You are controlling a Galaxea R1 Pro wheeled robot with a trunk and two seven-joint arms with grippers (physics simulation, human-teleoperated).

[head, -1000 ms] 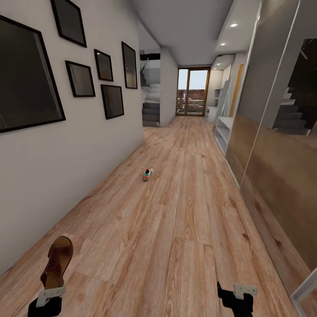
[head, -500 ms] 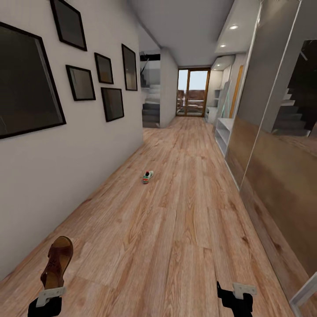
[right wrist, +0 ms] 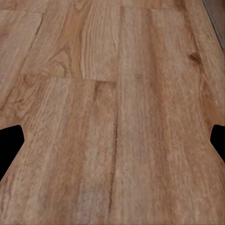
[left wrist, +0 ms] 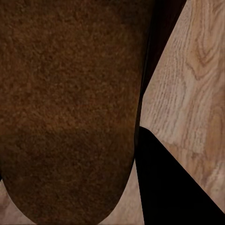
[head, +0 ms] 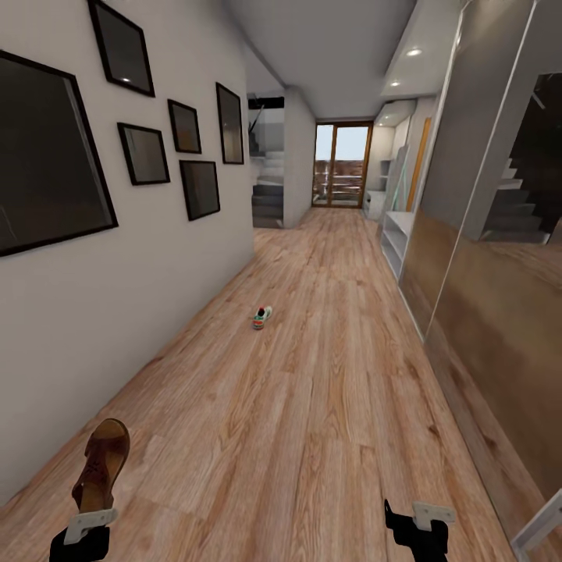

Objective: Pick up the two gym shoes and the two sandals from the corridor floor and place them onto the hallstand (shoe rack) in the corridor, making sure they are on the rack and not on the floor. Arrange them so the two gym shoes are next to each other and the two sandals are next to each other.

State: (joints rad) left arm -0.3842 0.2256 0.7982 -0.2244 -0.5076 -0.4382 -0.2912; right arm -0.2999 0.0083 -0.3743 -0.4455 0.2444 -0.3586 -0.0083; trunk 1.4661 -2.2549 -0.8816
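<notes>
bright, even | ceiling spotlights (head: 414, 52) (far door (head: 342, 163) glows) | edges stretched

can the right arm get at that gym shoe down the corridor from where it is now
Probably not yet. The gym shoe lies far ahead on the corridor floor, while the open, empty right pincer hangs close to the robot. Nothing blocks the way; the base must drive closer.

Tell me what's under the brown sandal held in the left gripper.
Beneath the brown strapped sandal gripped by the left gripper lies bare wood-plank floor. In the left wrist view its dark sole covers most of the floor directly below.
</notes>
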